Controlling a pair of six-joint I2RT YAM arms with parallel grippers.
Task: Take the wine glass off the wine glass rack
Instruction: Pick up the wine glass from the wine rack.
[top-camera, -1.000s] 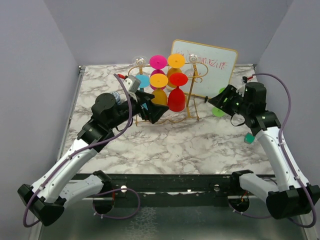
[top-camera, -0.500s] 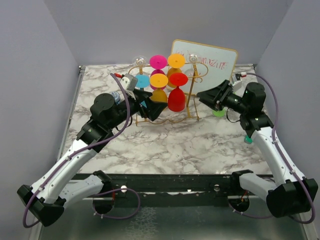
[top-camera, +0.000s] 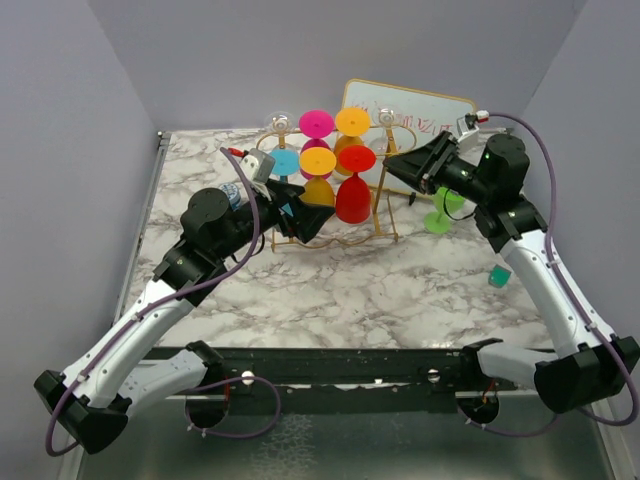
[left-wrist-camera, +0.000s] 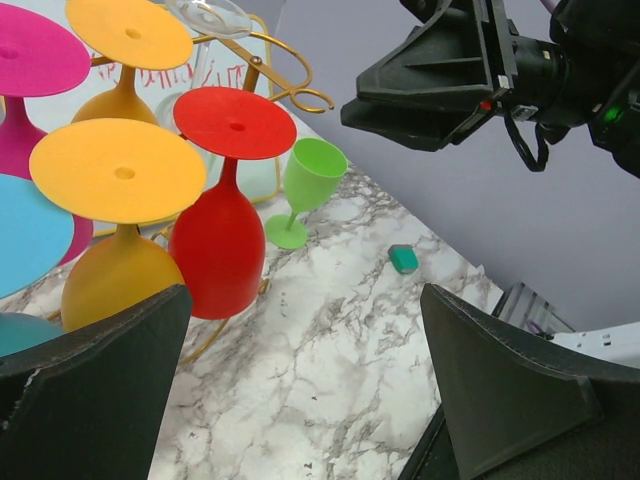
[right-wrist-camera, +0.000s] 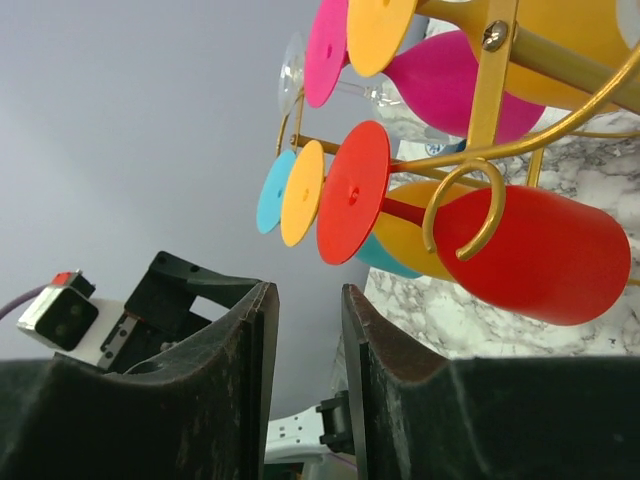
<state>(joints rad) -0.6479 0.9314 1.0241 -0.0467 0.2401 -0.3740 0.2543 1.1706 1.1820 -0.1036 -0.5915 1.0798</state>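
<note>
Hanging bowl-down from the wine glass rack (right-wrist-camera: 498, 95), near the middle of the table's (top-camera: 330, 290) far edge, the red wine glass (top-camera: 352, 203) sits at the rack's near right end. Its flat foot is caught over the gold wires, with orange, pink and blue glasses beside it. It looks like light, rigid, glossy plastic, so probably slippery rather than brittle. The thin stem just under the foot seems the surest hold, sliding outward along the wires, since the slight rack may drag or tip. The right gripper (right-wrist-camera: 307, 290), fingers a narrow gap apart and empty, hovers just right of the rack. The left gripper (left-wrist-camera: 305, 300), spread wide and empty, faces the glasses from the left.
</note>
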